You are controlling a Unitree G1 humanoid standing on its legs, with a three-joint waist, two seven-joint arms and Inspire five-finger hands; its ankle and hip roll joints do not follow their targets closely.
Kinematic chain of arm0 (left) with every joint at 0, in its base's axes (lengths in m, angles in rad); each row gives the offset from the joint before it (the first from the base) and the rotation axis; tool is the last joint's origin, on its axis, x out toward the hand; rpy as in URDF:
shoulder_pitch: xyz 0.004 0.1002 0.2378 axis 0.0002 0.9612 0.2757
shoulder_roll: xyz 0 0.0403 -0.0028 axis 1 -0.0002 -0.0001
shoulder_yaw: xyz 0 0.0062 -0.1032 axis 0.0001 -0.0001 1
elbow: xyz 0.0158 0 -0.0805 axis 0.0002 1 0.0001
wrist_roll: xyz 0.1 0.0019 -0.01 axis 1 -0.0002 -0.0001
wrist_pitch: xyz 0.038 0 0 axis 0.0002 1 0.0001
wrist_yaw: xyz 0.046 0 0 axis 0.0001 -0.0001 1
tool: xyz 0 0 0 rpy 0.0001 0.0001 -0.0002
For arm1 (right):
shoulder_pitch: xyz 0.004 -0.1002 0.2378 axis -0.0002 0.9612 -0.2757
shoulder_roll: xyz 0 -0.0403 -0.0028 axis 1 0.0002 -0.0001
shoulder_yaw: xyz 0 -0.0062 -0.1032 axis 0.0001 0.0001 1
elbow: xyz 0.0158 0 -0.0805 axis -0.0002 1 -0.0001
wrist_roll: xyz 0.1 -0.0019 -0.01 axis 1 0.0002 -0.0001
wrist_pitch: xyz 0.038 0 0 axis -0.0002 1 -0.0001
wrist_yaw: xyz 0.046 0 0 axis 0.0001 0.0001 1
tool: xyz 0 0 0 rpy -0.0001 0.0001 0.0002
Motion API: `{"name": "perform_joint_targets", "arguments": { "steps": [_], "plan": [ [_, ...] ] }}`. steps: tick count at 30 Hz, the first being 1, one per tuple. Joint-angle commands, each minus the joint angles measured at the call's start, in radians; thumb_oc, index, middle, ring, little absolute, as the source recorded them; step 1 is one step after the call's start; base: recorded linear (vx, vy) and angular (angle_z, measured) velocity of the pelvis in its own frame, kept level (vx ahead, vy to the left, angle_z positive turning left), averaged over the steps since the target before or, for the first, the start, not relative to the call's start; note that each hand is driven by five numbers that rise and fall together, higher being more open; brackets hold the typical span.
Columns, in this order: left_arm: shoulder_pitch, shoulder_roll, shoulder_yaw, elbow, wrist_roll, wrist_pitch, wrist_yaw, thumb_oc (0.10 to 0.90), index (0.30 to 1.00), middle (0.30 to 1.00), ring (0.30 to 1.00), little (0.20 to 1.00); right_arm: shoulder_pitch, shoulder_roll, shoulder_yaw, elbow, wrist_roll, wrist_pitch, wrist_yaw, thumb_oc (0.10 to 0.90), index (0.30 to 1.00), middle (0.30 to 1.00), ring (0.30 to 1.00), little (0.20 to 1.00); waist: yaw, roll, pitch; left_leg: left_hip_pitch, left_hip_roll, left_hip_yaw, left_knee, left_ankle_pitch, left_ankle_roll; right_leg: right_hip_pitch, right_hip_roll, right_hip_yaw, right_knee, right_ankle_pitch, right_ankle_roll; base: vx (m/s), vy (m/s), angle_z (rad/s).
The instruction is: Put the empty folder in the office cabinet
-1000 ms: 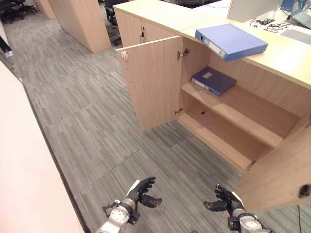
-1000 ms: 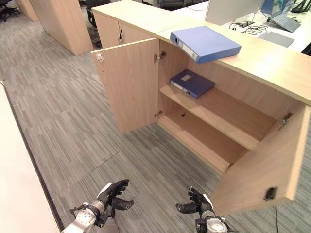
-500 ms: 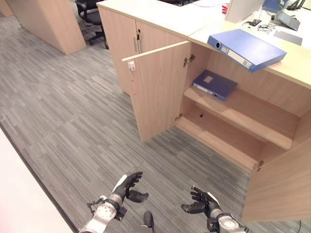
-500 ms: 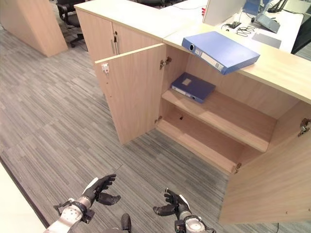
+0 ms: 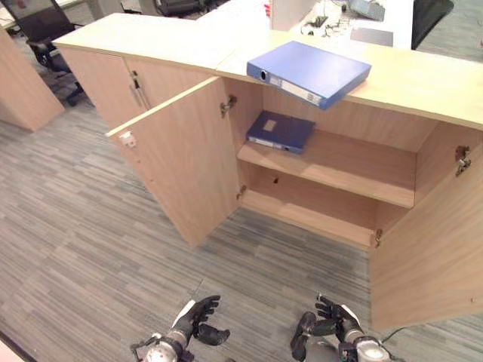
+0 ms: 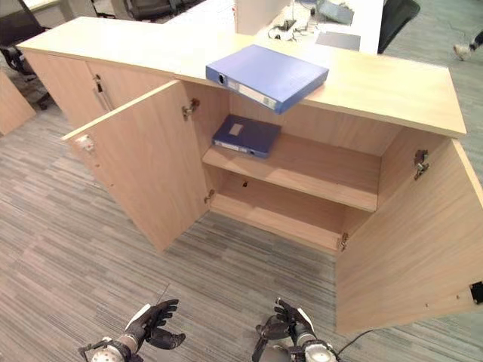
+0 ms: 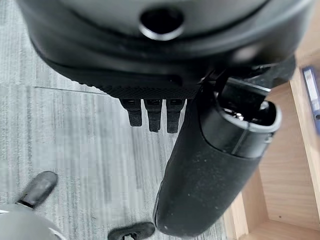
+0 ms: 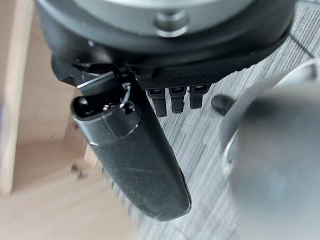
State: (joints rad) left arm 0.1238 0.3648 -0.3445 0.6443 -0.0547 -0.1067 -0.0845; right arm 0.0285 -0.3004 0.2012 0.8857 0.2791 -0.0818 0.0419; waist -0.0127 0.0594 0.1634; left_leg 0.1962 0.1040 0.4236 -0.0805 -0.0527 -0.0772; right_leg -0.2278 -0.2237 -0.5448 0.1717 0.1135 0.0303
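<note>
A blue folder (image 5: 309, 72) lies flat on the countertop above the open office cabinet, its corner jutting over the front edge. A second blue folder (image 5: 281, 131) lies at the left end of the cabinet's upper shelf (image 5: 347, 172). Both cabinet doors stand wide open, the left door (image 5: 181, 162) and the right door (image 5: 430, 241). My left hand (image 5: 195, 323) and right hand (image 5: 336, 323) hang low over the carpet in front of the cabinet, far below the folders. Each has relaxed fingers and holds nothing. The left wrist view shows the left thumb (image 7: 210, 170) over the floor.
The bottom shelf (image 5: 317, 215) holds nothing. A neighbouring cabinet (image 5: 113, 83) with closed doors adjoins on the left. An office chair (image 5: 38, 23) stands at the back left. Cables and desk items (image 5: 324, 19) lie behind the countertop. Grey carpet (image 5: 90, 249) spreads before the cabinet.
The whole picture has swung round, so the camera moved and the cabinet now faces me more squarely. The folders lie where they were, and both hands stay low and empty.
</note>
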Motion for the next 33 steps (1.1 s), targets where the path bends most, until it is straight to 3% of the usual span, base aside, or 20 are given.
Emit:
{"name": "perform_joint_targets", "arguments": {
  "steps": [1, 3, 6, 7, 9, 10, 11, 12, 13, 15, 17, 18, 20, 21, 25, 28, 29, 30, 31, 33],
  "plan": [
    [-0.078, 0.035, 0.033, -0.125, -0.011, -0.059, -0.012, 0.8, 0.9, 0.9, 0.9, 0.9, -0.047, -0.012, -0.014, -0.043, 0.017, -0.041, -0.012, 0.8, 0.9, 0.9, 0.9, 0.9, -0.007, -0.018, 0.032, 0.109, -0.022, -0.073, 0.063, -0.149, -0.003, -0.026, -0.168, 0.074, -0.157, 0.059, 0.216, 0.37, -0.152, -0.3],
    [-0.082, 0.027, 0.03, -0.112, -0.009, -0.061, -0.015, 0.8, 0.9, 0.9, 0.9, 0.9, -0.04, -0.012, -0.024, -0.031, 0.016, -0.034, -0.008, 0.8, 0.9, 0.9, 0.9, 0.9, -0.021, -0.014, 0.028, 0.141, -0.021, -0.063, 0.067, -0.165, -0.016, -0.031, -0.186, 0.064, -0.176, 0.081, 0.221, 0.27, -0.14, -0.32],
    [-0.102, 0.008, 0.016, -0.086, -0.011, -0.065, -0.014, 0.8, 0.9, 0.9, 0.9, 0.9, -0.014, -0.026, -0.043, -0.02, 0.03, -0.035, -0.003, 0.8, 0.9, 0.9, 0.9, 0.9, -0.052, -0.031, 0.01, 0.157, -0.027, -0.064, 0.081, -0.167, -0.044, -0.001, -0.208, 0.063, -0.191, 0.13, 0.224, 0.36, -0.217, 0.1],
    [-0.116, -0.011, -0.001, -0.071, -0.014, -0.065, -0.005, 0.8, 0.9, 0.9, 0.9, 0.9, -0.003, -0.04, -0.051, -0.013, 0.046, -0.04, -0.005, 0.8, 0.9, 0.9, 0.9, 0.9, -0.081, -0.016, 0.004, 0.157, 0.008, -0.085, 0.115, -0.145, -0.072, 0.007, -0.188, 0.094, -0.18, 0.135, 0.216, 0.41, -0.284, 0.22],
    [-0.123, -0.02, -0.009, -0.064, -0.023, -0.066, 0.001, 0.8, 0.9, 0.9, 0.9, 0.9, 0.0, -0.048, -0.054, -0.012, 0.056, -0.041, -0.004, 0.8, 0.9, 0.9, 0.9, 0.9, -0.098, -0.004, 0.004, 0.146, 0.034, -0.099, 0.138, -0.122, -0.085, 0.006, -0.174, 0.109, -0.164, 0.128, 0.209, 0.3, -0.253, 0.21],
    [-0.135, -0.033, -0.014, -0.056, -0.046, -0.069, 0.009, 0.8, 0.9, 0.9, 0.9, 0.9, 0.009, -0.063, -0.066, -0.004, 0.068, -0.048, -0.005, 0.8, 0.9, 0.9, 0.9, 0.9, -0.127, 0.018, 0.008, 0.14, 0.081, -0.122, 0.168, -0.029, -0.118, -0.013, -0.141, 0.143, -0.114, 0.101, 0.187, 0.22, -0.197, 0.3],
    [-0.136, -0.033, -0.014, -0.056, -0.046, -0.069, 0.009, 0.8, 0.9, 0.9, 0.9, 0.9, 0.009, -0.064, -0.066, -0.004, 0.068, -0.048, -0.005, 0.8, 0.9, 0.9, 0.9, 0.9, -0.128, 0.02, 0.007, 0.139, 0.084, -0.122, 0.167, -0.027, -0.12, -0.014, -0.139, 0.141, -0.111, 0.098, 0.186, 0.39, -0.37, 0.29],
    [-0.146, -0.043, -0.024, -0.047, -0.06, -0.069, 0.012, 0.8, 0.9, 0.9, 0.9, 0.9, 0.013, -0.069, -0.065, 0.0, 0.07, -0.053, -0.005, 0.8, 0.9, 0.9, 0.9, 0.9, -0.138, 0.033, 0.004, 0.129, 0.123, -0.138, 0.192, 0.091, -0.147, -0.016, -0.099, 0.154, -0.075, 0.057, 0.152, 0.17, -0.193, 0.14],
    [-0.147, -0.043, -0.023, -0.046, -0.06, -0.07, 0.012, 0.8, 0.9, 0.9, 0.9, 0.9, 0.012, -0.069, -0.065, 0.0, 0.07, -0.053, -0.005, 0.8, 0.9, 0.9, 0.9, 0.9, -0.142, 0.031, 0.001, 0.125, 0.122, -0.142, 0.188, 0.098, -0.148, -0.018, -0.101, 0.15, -0.075, 0.057, 0.15, 0.27, -0.275, 0.12],
    [-0.155, -0.049, -0.03, -0.038, -0.072, -0.069, 0.014, 0.8, 0.9, 0.9, 0.9, 0.9, 0.022, -0.078, -0.057, -0.021, 0.068, -0.057, -0.003, 0.8, 0.9, 0.9, 0.9, 0.9, -0.149, 0.039, -0.005, 0.126, 0.159, -0.161, 0.205, 0.209, -0.159, -0.012, -0.049, 0.154, -0.052, 0.003, 0.112, 0.27, -0.294, -0.08],
    [-0.161, -0.053, -0.044, -0.034, -0.071, -0.07, 0.012, 0.8, 0.9, 0.9, 0.9, 0.9, 0.025, -0.086, -0.047, -0.037, 0.067, -0.059, 0.001, 0.8, 0.9, 0.9, 0.9, 0.9, -0.156, 0.037, -0.009, 0.109, 0.194, -0.17, 0.274, 0.281, -0.155, 0.009, 0.002, 0.168, -0.049, -0.049, 0.073, 0.39, -0.427, -0.23],
    [-0.165, -0.058, -0.053, -0.036, -0.067, -0.064, 0.015, 0.8, 0.9, 0.9, 0.9, 0.9, 0.025, -0.094, -0.037, -0.047, 0.066, -0.063, 0.001, 0.8, 0.9, 0.9, 0.9, 0.9, -0.151, 0.022, -0.008, 0.079, 0.223, -0.169, 0.394, 0.339, -0.144, 0.052, 0.046, 0.187, -0.061, -0.096, 0.036, 0.35, -0.374, -0.29],
    [-0.168, -0.059, -0.053, -0.033, -0.066, -0.064, 0.018, 0.8, 0.9, 0.9, 0.9, 0.9, 0.022, -0.098, -0.029, -0.05, 0.062, -0.066, 0.002, 0.8, 0.9, 0.9, 0.9, 0.9, -0.147, 0.009, -0.009, 0.072, 0.23, -0.156, 0.444, 0.357, -0.14, 0.077, 0.064, 0.187, -0.07, -0.111, 0.018, 0.43, -0.395, -0.32],
    [-0.168, -0.06, -0.053, -0.034, -0.072, -0.062, 0.022, 0.8, 0.9, 0.9, 0.9, 0.9, 0.013, -0.099, -0.019, -0.04, 0.06, -0.061, 0.001, 0.8, 0.9, 0.9, 0.9, 0.9, -0.13, -0.019, -0.006, 0.052, 0.246, -0.126, 0.534, 0.361, -0.136, 0.116, 0.079, 0.19, -0.081, -0.139, -0.002, 0.43, -0.359, -0.36],
    [-0.16, -0.055, -0.043, -0.049, -0.078, -0.059, 0.02, 0.8, 0.9, 0.9, 0.9, 0.9, 0.001, -0.096, -0.007, -0.036, 0.053, -0.054, 0.003, 0.8, 0.9, 0.9, 0.9, 0.9, -0.092, -0.044, 0.001, -0.011, 0.268, -0.066, 0.564, 0.319, -0.12, 0.17, 0.092, 0.2, -0.107, -0.163, 0.005, 0.34, -0.176, -0.84],
    [-0.14, -0.054, -0.034, -0.048, -0.067, -0.056, 0.017, 0.8, 0.9, 0.9, 0.9, 0.9, -0.006, -0.102, 0.006, -0.029, 0.024, -0.05, 0.007, 0.8, 0.9, 0.9, 0.9, 0.9, -0.038, -0.049, 0.01, -0.153, 0.226, -0.09, 0.461, 0.221, -0.096, 0.268, 0.111, 0.276, -0.166, -0.186, 0.036, 0.35, 0.015, -0.61],
    [-0.141, -0.054, -0.034, -0.048, -0.067, -0.056, 0.017, 0.8, 0.9, 0.9, 0.9, 0.9, -0.007, -0.102, 0.006, -0.029, 0.024, -0.05, 0.007, 0.8, 0.9, 0.9, 0.9, 0.9, -0.037, -0.051, 0.009, -0.154, 0.223, -0.087, 0.457, 0.223, -0.093, 0.266, 0.108, 0.277, -0.168, -0.182, 0.037, 0.19, 0.071, -0.75],
    [-0.138, -0.056, -0.037, -0.041, -0.063, -0.058, 0.018, 0.8, 0.9, 0.9, 0.9, 0.9, -0.003, -0.103, 0.008, -0.033, 0.022, -0.051, 0.008, 0.8, 0.9, 0.9, 0.9, 0.9, -0.028, -0.047, 0.016, -0.181, 0.204, -0.117, 0.406, 0.2, -0.094, 0.288, 0.108, 0.299, -0.175, -0.19, 0.047, 0.28, 0.138, -0.6],
    [-0.137, -0.061, -0.045, -0.025, -0.057, -0.059, 0.021, 0.8, 0.9, 0.9, 0.9, 0.9, 0.003, -0.106, 0.012, -0.024, 0.017, -0.052, 0.009, 0.8, 0.9, 0.9, 0.9, 0.9, -0.015, -0.034, 0.026, -0.209, 0.153, -0.188, 0.267, 0.175, -0.092, 0.321, 0.104, 0.337, -0.186, -0.205, 0.059, 0.38, 0.159, -0.39],
    [-0.142, -0.064, -0.046, -0.014, -0.054, -0.061, 0.029, 0.8, 0.9, 0.9, 0.9, 0.9, 0.004, -0.108, 0.016, -0.022, 0.014, -0.053, 0.006, 0.8, 0.9, 0.9, 0.9, 0.9, -0.008, -0.031, 0.031, -0.235, 0.127, -0.222, 0.209, 0.171, -0.089, 0.339, 0.102, 0.352, -0.198, -0.211, 0.066, 0.29, 0.1, -0.48]
  ]
}}
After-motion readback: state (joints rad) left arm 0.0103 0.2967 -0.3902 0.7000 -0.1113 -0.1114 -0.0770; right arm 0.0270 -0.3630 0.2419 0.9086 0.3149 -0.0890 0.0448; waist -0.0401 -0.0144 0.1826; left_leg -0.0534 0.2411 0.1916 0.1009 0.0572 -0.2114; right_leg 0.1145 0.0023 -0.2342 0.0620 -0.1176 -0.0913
